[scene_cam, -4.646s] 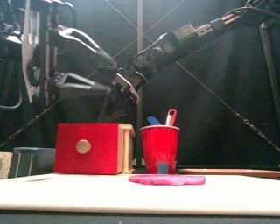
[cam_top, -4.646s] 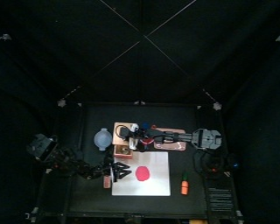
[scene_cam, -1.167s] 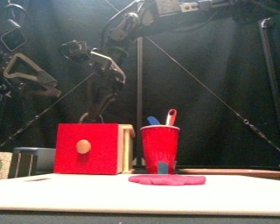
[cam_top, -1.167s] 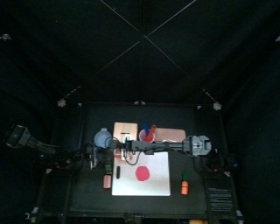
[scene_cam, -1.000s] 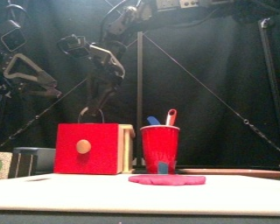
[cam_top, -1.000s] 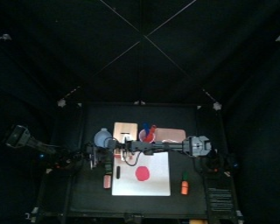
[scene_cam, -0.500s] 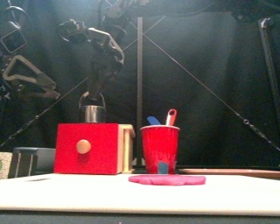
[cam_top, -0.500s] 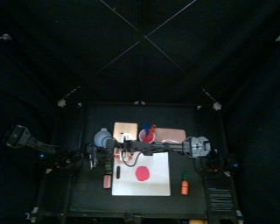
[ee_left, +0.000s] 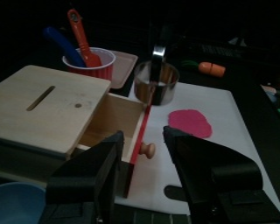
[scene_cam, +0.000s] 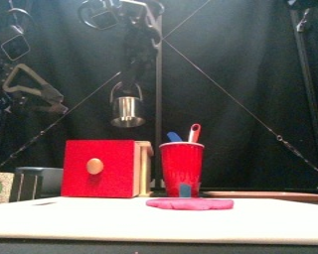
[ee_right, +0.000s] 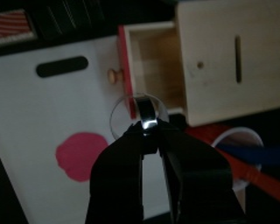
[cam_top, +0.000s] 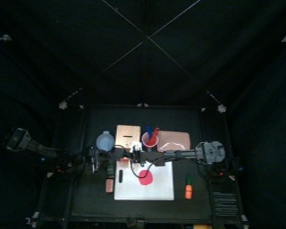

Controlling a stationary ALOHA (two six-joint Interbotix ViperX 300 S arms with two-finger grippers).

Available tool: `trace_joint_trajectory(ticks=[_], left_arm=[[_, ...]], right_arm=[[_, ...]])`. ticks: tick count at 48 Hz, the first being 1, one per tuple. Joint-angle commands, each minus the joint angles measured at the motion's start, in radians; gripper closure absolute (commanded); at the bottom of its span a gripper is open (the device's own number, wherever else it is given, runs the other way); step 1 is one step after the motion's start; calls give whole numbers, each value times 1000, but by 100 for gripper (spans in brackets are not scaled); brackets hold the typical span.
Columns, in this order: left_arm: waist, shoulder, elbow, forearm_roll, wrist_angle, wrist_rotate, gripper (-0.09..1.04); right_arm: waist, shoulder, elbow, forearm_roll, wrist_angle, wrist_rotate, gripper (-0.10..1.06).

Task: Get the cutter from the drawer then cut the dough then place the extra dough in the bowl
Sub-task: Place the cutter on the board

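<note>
Against the black curtain (scene_cam: 254,89) my right gripper (ee_right: 149,129) pinches the wire handle of the metal cutter (scene_cam: 126,105); it hangs above the wooden box (scene_cam: 106,167), 11 o'clock of the dough (scene_cam: 190,203). Left gripper (ee_left: 143,144) gapes empty at the drawer (ee_right: 154,57). I fear a swing landing it crooked. Half a second ago it hung lower.

White cutting board (cam_top: 164,190) flat on black table (cam_top: 200,134), toward the front. Red cup (scene_cam: 182,167) upright near board's back edge. Blue toy knife (scene_cam: 174,137) and red toy knife (scene_cam: 194,132) stand in it, red reaching higher. Pink tray (ee_left: 122,68) just beside cup. Orange toy food (cam_top: 188,190) on table off board's right edge. Small reddish toy (cam_top: 108,185) off its left edge.
</note>
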Motion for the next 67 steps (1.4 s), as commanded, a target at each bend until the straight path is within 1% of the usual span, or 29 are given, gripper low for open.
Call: trace_joint_trajectory(ticks=[1,7,13,19,23,30,35,44,47,52,55,61,67], left_arm=[[5,2,-15,3,-3,2,15],[8,2,-17,3,-5,2,15],[18,2,-23,3,-3,2,15],[31,2,-28,3,-5,2,15],[44,2,-31,3,-3,2,15],[75,2,-38,5,-3,2,15],[121,2,-58,5,-3,5,15],[201,2,-101,6,-3,8,15],[213,2,-110,12,-3,8,15],[218,2,-120,20,-3,6,15],[219,2,-121,20,-3,5,15],[218,2,-121,18,-3,5,15],[219,2,-121,18,-3,2,15]], right_arm=[[34,-100,109,-5,-12,51,53],[66,-158,265,14,-74,126,53],[97,-233,425,23,-206,199,54],[106,-313,589,14,-305,265,54],[109,-350,686,11,-356,296,54],[112,-390,802,18,-462,301,54],[114,-393,859,11,-528,301,53],[114,-390,910,6,-584,305,51],[114,-390,913,6,-584,321,50],[118,-387,919,-5,-577,351,45],[132,-388,922,-12,-574,353,38],[153,-388,914,3,-572,353,24],[163,-388,900,9,-571,353,17]])
